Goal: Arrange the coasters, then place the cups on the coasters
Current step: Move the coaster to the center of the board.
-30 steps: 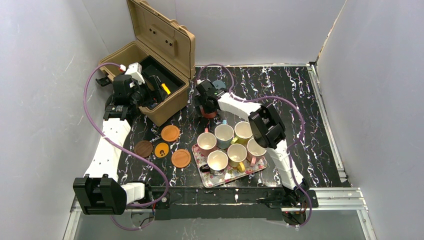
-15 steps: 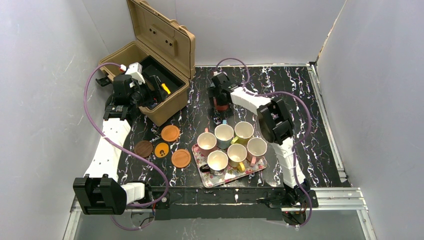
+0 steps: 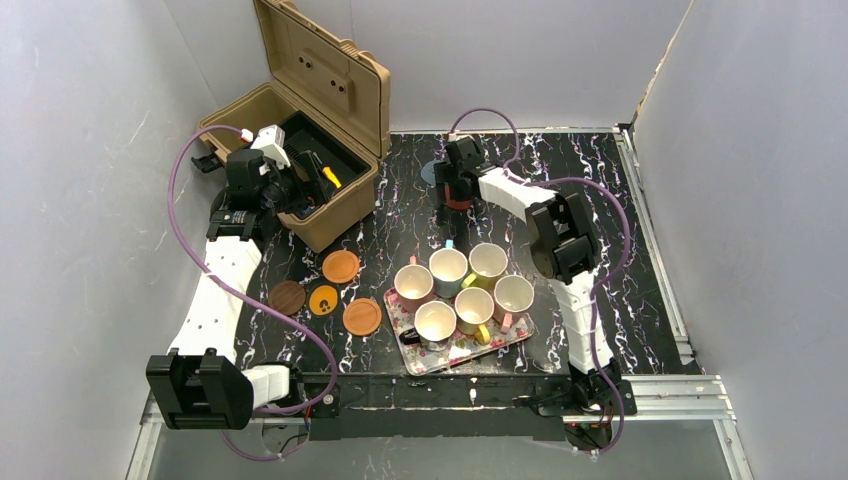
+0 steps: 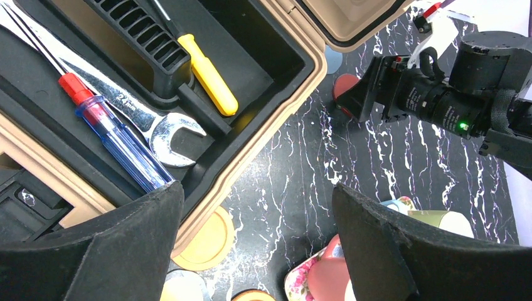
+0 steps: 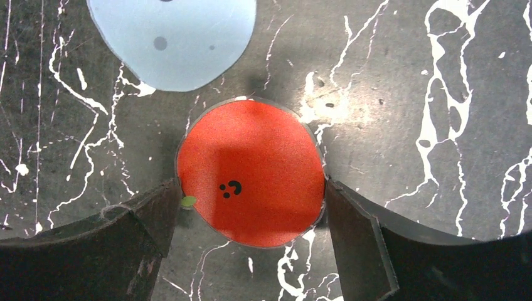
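The red coaster (image 5: 251,172) lies flat on the black marbled worktop (image 3: 620,230), beyond the far side of the floral tray (image 3: 440,358). The right claw (image 5: 251,188) is clamped on it, one finger (image 5: 144,232) against the rim on each side. The blue-grey coaster (image 5: 172,37) lies just beside the red one, farther from the tray. Six cups (image 3: 448,268) stand upright on the tray. Left of the tray lie four more coasters (image 3: 341,266): two orange, one yellow-orange, one dark brown. Far left of the tray, the left claw (image 4: 257,188) hangs over the rim of the tan tool case (image 4: 276,106), fingers wide apart and holding nothing.
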